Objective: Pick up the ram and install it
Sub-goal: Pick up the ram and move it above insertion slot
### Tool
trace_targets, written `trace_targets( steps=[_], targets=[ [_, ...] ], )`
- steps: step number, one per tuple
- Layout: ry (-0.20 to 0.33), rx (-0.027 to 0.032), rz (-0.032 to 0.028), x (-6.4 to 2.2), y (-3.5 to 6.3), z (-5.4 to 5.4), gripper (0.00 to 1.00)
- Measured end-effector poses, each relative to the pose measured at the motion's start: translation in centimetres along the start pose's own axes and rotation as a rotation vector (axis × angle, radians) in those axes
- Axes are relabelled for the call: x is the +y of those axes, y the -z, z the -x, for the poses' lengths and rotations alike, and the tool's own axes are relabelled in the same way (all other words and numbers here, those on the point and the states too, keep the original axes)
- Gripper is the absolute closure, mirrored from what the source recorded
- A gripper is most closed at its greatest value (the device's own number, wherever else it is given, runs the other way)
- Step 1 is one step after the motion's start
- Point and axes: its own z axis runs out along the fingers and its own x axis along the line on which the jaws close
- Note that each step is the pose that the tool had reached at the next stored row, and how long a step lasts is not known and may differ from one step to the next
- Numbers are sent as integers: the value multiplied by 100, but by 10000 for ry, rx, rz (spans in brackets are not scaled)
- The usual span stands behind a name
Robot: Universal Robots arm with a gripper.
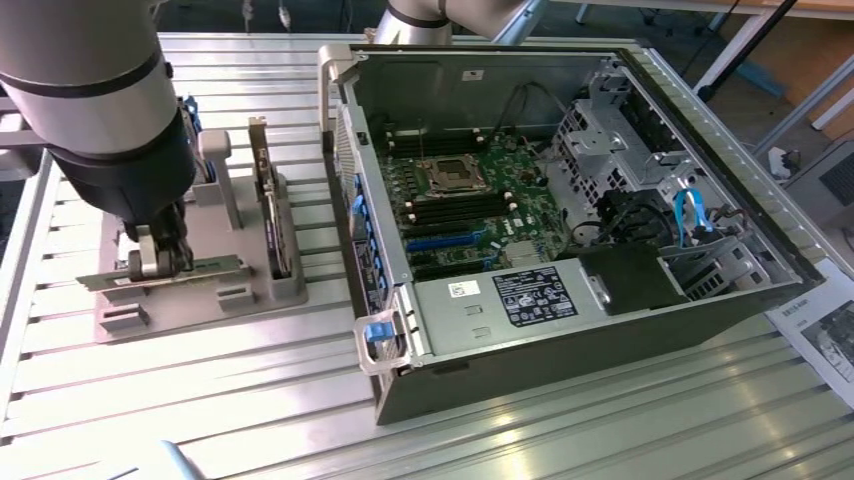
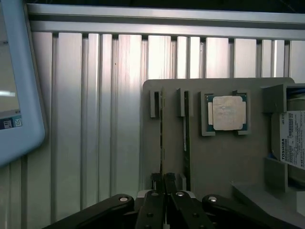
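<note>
Over the grey fixture [image 1: 200,310] on the worktop [image 1: 200,400], at the exterior view's left, we had the pincer [image 2: 162,183] on the ram [image 2: 161,129]. The jaws stood narrow, one finger on each face of the stick, and by our read they were clamped on it rather than merely straddling it. The ram was on edge above its fixture slot, already lifted. Its twin, the second stick [image 2: 187,133], stood parallel just beside it, apart from the fingers [image 2: 155,200].

Our notes for doing this grasp well:
- The grip looked to sit near the middle of the stick's length. We judged tilt under load as the main risk.
- We wanted the pull straight up along the slot, with no sideways load. The board is thin and would likely bind or flex.
- Clearance to the second stick was small, so we wanted no lateral drift on the way out.
- The processor [image 2: 228,113] lay flat in its own pocket, well clear.
- The open computer case [image 1: 561,330] sat at the exterior view's right, with the motherboard [image 1: 494,200] exposed.
- We could not confirm from either view how deep the fingers reached down the stick.
</note>
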Motion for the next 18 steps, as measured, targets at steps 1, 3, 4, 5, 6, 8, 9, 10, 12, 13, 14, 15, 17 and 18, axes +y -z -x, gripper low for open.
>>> trace_targets(
  steps=[1, 3, 4, 5, 6, 8, 9, 10, 12, 13, 14, 15, 17, 18],
  targets=[
    [-5, 1, 1, 0, 48, 2, 88],
    [-11, -1, -1, 0, 127, 4, 88],
    [-15, 1, 2, 0, 172, 5, 88],
    [-19, 0, 1, 0, 226, 7, 88],
    [-23, -1, 0, 0, 282, 9, 88],
    [-30, -1, 0, 0, 366, 12, 88],
    [-37, 0, 0, 0, 419, 13, 88],
    [-41, 0, 1, 0, 446, 14, 88],
    [-54, -2, -1, -2, 541, 17, 88],
    [-61, -2, -1, -3, 596, 19, 88],
    [-66, -3, -2, -4, 636, 20, 88],
    [-73, -3, -2, -5, 685, 22, 88],
    [-81, -3, -2, -5, 745, 23, 88],
    [-86, -3, -2, -6, 783, 25, 88]
  ],
)
